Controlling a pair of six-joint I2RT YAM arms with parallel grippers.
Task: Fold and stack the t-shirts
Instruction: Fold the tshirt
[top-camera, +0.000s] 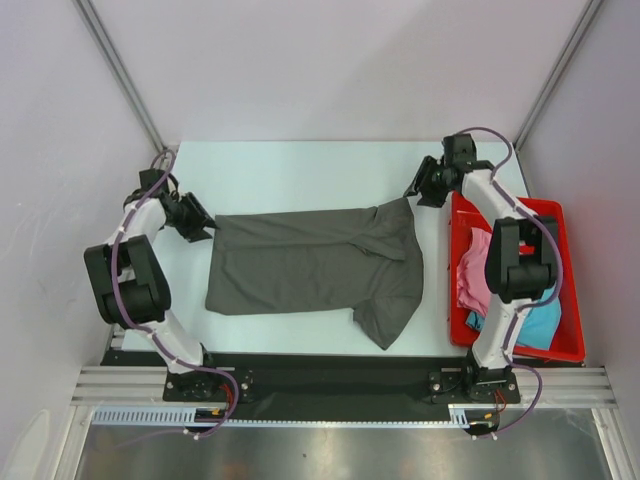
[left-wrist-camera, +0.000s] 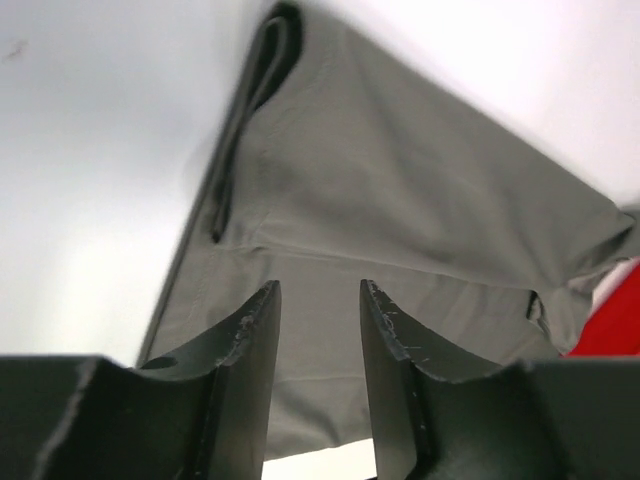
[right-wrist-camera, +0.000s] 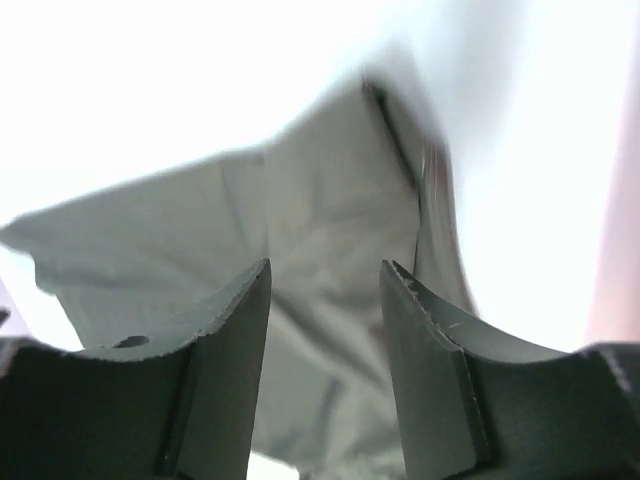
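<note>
White table (top-camera: 300, 165) between pale enclosure walls forms my work surface. My two bases are bolted at 6 o'clock.

**Task item.** The charcoal-grey t-shirt (top-camera: 310, 265) lies spread across the table centre. Its hem end points to 9 o'clock and its collar end to 3 o'clock. One sleeve (top-camera: 388, 320) hangs out toward 5 o'clock. The cloth is roughly flat, with its far side already folded over.

**Left gripper.** My left gripper (top-camera: 200, 222) sits at the 10 o'clock corner of the shirt, at the hem. In the left wrist view my fingers (left-wrist-camera: 250, 340) stand a narrow gap apart, with grey cloth visible in that gap. I judge that nothing is clamped.

**Right gripper.** My right gripper (top-camera: 418, 190) sits at the 2 o'clock corner, where the shoulder cloth rises to a small peak. My fingers (right-wrist-camera: 225, 330) are parted a little wider than the left pair. Cloth lies between and beyond them, unpinched as far as I can tell.

**Reason for placement.** Both grippers stand on the far long edge, one at each end. From there I judge I could draw that edge toward 6 o'clock as one straight fold.

**Container.** The red tray (top-camera: 572, 280) rests at 3 o'clock, just beside the shirt. It holds the pink t-shirt (top-camera: 472, 270) and the turquoise-blue t-shirt (top-camera: 540, 325), both crumpled and partly hidden by my right arm. I judge both are waiting their turn.
</note>
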